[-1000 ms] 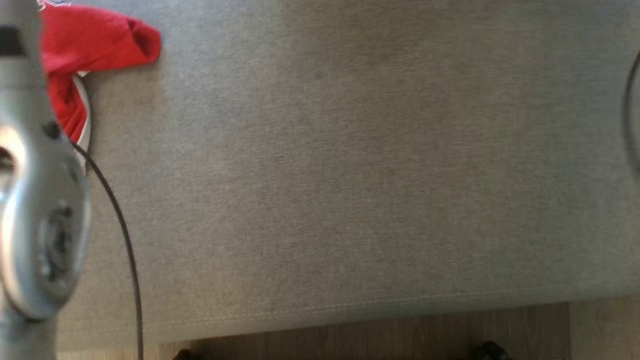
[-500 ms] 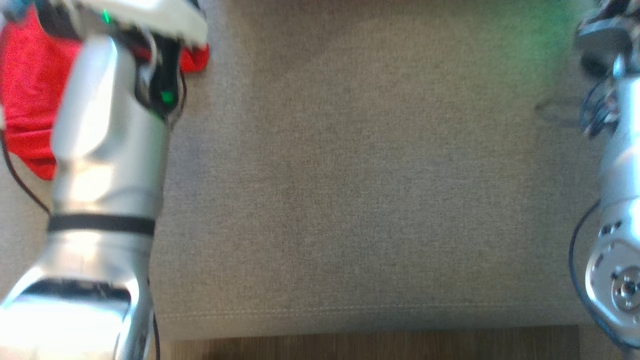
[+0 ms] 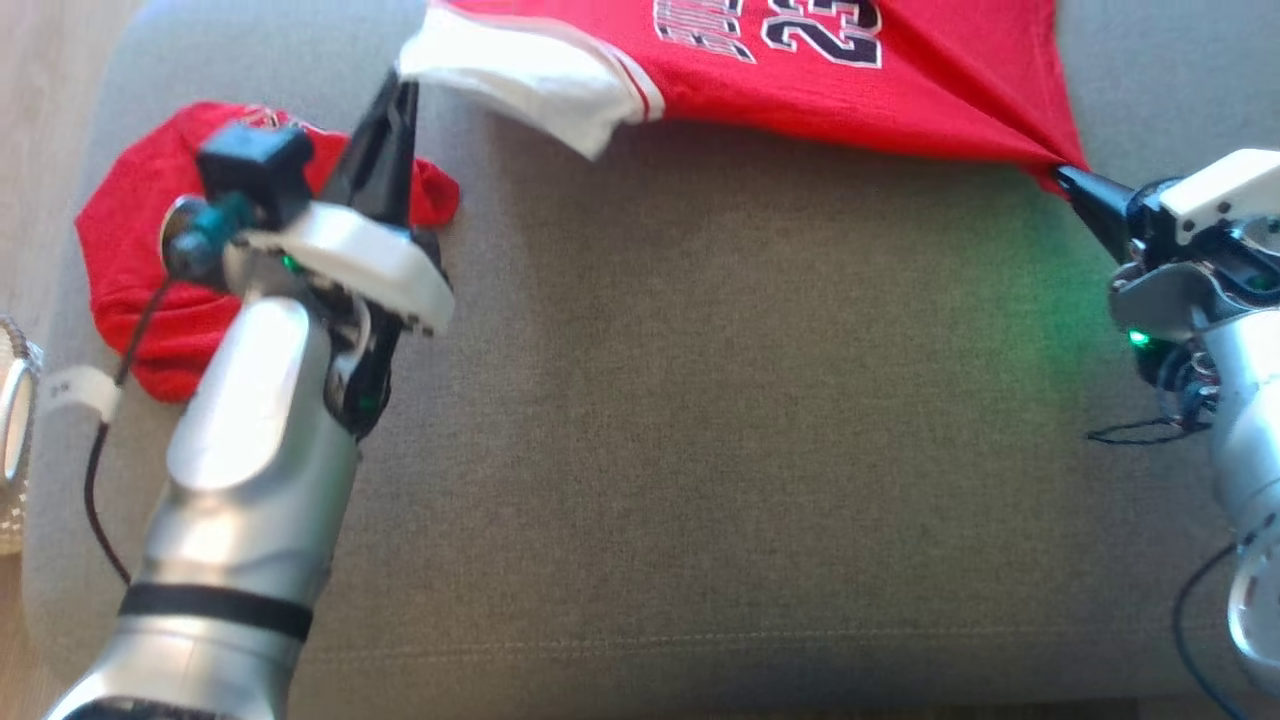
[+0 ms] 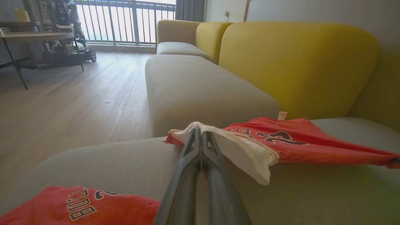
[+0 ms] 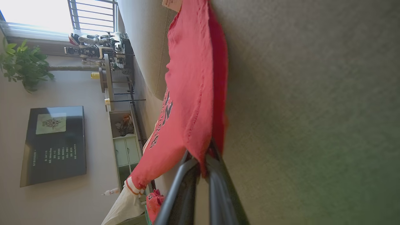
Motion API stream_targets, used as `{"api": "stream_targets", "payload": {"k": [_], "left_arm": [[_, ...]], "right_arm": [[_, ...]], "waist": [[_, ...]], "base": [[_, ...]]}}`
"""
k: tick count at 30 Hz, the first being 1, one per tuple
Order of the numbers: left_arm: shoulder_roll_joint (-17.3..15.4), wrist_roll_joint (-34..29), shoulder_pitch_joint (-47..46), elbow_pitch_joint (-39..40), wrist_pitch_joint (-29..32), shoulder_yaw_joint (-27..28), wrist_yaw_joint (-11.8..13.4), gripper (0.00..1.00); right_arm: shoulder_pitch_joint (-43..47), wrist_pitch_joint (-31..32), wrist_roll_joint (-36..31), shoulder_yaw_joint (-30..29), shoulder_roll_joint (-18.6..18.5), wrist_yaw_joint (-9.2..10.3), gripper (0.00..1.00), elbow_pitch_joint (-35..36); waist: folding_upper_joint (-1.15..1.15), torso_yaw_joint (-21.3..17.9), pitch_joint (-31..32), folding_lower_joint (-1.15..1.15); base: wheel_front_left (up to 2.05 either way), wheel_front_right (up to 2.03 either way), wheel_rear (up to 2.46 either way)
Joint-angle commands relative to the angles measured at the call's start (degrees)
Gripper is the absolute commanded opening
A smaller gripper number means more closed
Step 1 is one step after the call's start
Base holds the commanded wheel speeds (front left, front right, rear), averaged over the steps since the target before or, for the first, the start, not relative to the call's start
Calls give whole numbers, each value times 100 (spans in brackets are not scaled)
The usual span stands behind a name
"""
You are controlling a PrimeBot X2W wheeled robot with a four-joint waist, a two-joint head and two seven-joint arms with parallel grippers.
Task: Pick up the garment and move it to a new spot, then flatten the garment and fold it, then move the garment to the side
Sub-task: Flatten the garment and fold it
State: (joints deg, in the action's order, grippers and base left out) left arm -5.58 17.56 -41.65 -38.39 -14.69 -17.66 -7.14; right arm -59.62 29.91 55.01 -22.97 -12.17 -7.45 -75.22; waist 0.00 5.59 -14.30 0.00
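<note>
Camera lifted; jersey [image 3: 800, 60] now taut between left gripper [image 3: 405, 85] and right gripper [image 3: 1065, 176], both clamped on it, likely ready for flattening.

Left forearm [image 3: 250, 470]: rounded silver-grey metallic shell, 1 black band [image 3: 215, 610] near its lower end. White wrist housing [image 3: 350, 265], dark teal camera block [image 3: 255, 165] on top. Thin black cable [image 3: 92, 490] with a white tag [image 3: 75, 392]. Left gripper [image 3: 405, 85]: 2 long dark tapered fingers. Right gripper [image 3: 1065, 175]: same dark fingers, white housing, green light [image 3: 1137, 338], silver right forearm [image 3: 1250, 450], dark cable loop [image 3: 1178, 612].
</note>
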Motion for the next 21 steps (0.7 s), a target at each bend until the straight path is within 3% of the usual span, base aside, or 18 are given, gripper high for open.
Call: {"api": "stream_targets", "payload": {"k": [1, 13, 17, 21], "left_arm": [[-281, -87, -35, 206, -30, 84, -33, 0], [-802, -231, 638, 442, 310, -1094, -34, 0], [-1157, 434, 909, 743, 899, -1843, -35, 0], [-1598, 817, 993, 1039, 1252, -2178, -35, 0]], "right_arm": [[-129, -6, -72, 91, -73, -3, 0, 144], [44, 118, -1158, 897, -456, -3, 0, 134], [230, 363, -1471, 1363, -553, -3, 0, 374], [463, 546, -1537, 1612, -730, -3, 0, 675]], "waist": [[0, 11, 115, 0], [0, 109, 334, 0], [0, 158, 381, 0], [0, 185, 441, 0]], "base": [[0, 0, 0], [0, 0, 0], [0, 0, 0], [0, 0, 0]]}}
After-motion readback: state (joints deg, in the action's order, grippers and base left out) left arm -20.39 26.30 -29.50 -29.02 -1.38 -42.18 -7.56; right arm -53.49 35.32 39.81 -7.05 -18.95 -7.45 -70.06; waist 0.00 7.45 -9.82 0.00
